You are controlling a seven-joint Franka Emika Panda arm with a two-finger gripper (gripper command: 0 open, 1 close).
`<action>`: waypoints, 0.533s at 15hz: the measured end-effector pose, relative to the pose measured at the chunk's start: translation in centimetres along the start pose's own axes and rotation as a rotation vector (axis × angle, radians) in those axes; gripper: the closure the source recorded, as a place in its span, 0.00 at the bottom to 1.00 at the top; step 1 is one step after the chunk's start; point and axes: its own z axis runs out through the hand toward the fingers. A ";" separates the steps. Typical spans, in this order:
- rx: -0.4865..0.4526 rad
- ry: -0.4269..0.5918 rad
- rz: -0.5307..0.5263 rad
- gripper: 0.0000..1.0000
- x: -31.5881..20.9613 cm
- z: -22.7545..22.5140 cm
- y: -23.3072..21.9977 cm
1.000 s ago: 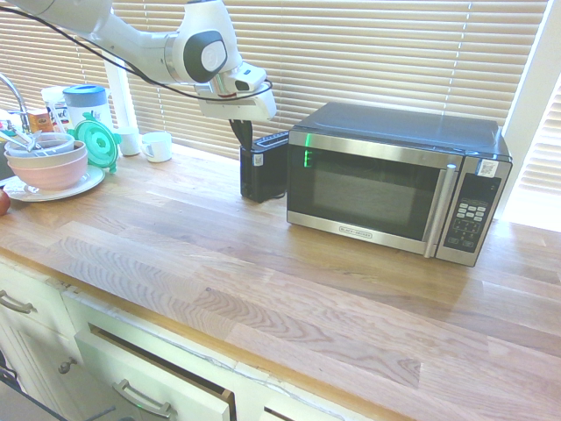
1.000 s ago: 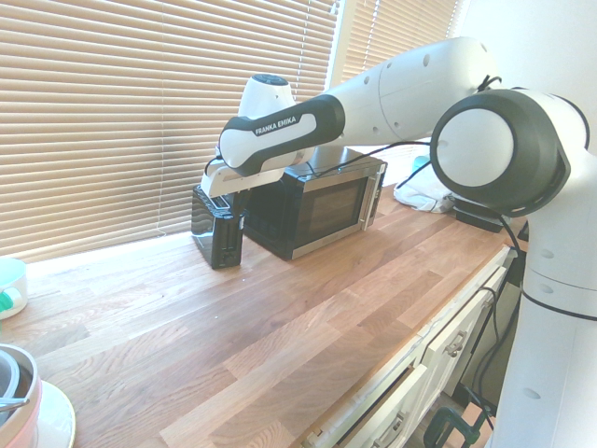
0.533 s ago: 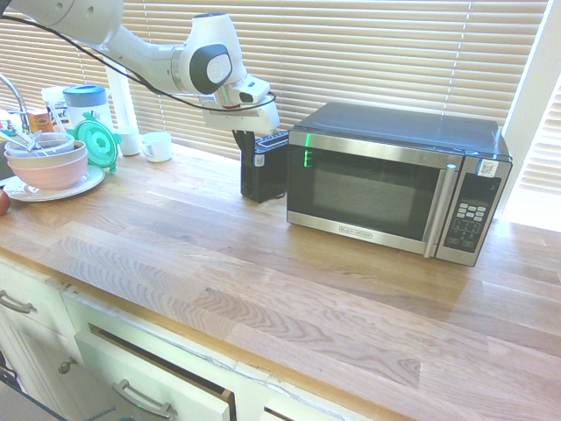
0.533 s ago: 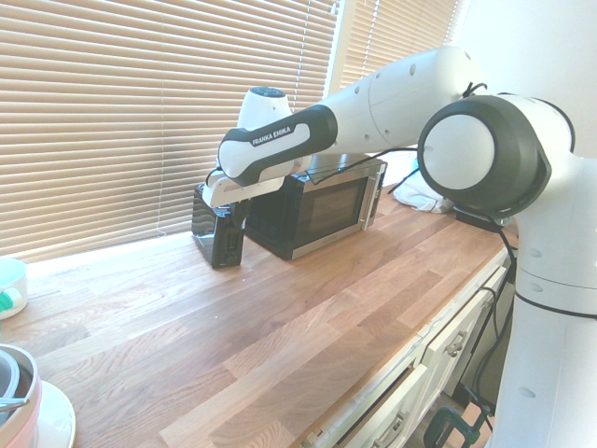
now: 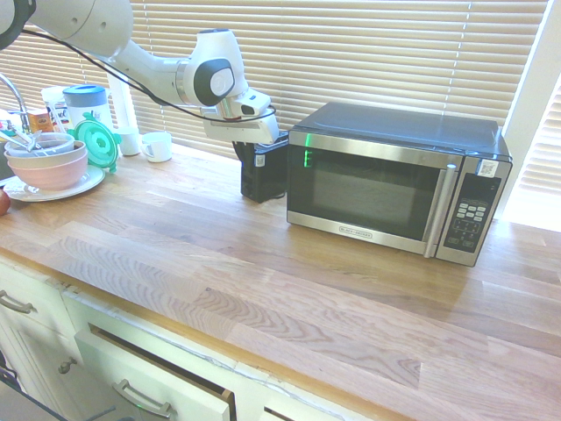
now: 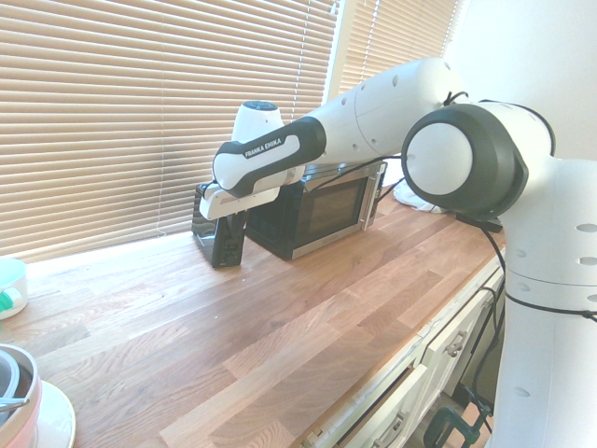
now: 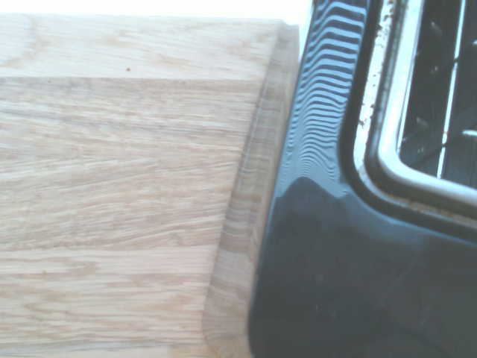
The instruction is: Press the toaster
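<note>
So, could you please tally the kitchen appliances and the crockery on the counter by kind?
Toaster: 1
Microwave: 1
Mug: 1
Stack of bowls on a plate: 1
Lidded jar: 1
Total: 5

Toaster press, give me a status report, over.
Gripper low at the toaster, fingers hidden behind the hand. Toaster upright on the counter, close beside the microwave. Nothing in the way.

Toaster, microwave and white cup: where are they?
toaster [image 5: 263, 171]: first exterior view, on its black front face.
microwave [image 5: 364, 193]: first exterior view, on its dark door window.
white cup [image 5: 159, 146]: first exterior view, on its side wall.
</note>
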 end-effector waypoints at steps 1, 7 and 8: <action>0.000 0.000 -0.001 1.00 0.0 0.0 0.0; 0.001 -0.008 -0.002 1.00 0.0 0.2 -0.1; -0.002 -0.014 -0.002 1.00 -0.1 0.3 -0.1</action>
